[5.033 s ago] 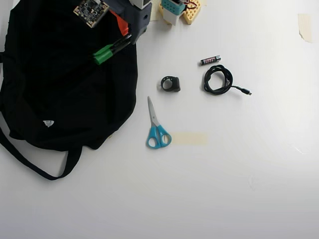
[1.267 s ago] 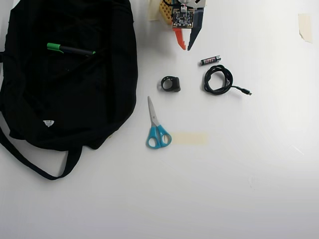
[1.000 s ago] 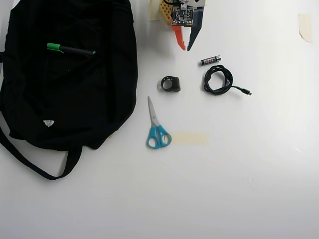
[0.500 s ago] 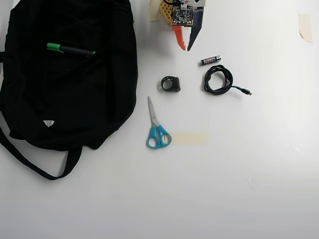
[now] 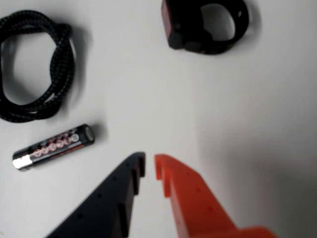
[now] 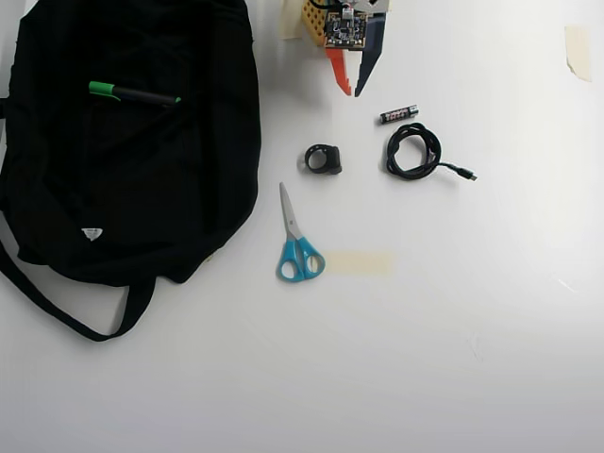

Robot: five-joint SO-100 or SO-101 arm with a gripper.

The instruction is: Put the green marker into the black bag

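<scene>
Lying on the upper part of the black bag [image 6: 132, 142] in the overhead view, green cap pointing left: the green marker [image 6: 132, 93], unmoved over the last second or so, though five seconds ago still clamped in the jaws above the bag's top right corner. Hanging now at the top centre of the white table [image 6: 453, 340], well apart from the bag and back where it was a second ago: the gripper [image 6: 351, 92], [image 5: 149, 166], its one black and one orange finger nearly together at the tips with only a thin slit between them, holding nothing. Sitting just beside those tips in the wrist view: one small black battery [image 5: 53, 147], [image 6: 398, 114] with a silver end. Resting beyond it: one coiled black cable [image 5: 34, 69], [image 6: 415, 151], its plug trailing to the right in the overhead view. Lying apart from both: one small black ring-shaped clip [image 5: 204, 26], [image 6: 324, 159]. Pointing blade-up below the clip: one pair of blue-handled scissors [image 6: 296, 241], with one strip of pale tape [image 6: 359, 262] just beside the handles and a second piece of tape [image 6: 577, 49] at the upper right edge. Staying put since the earlier frames: every loose item on the table.
</scene>
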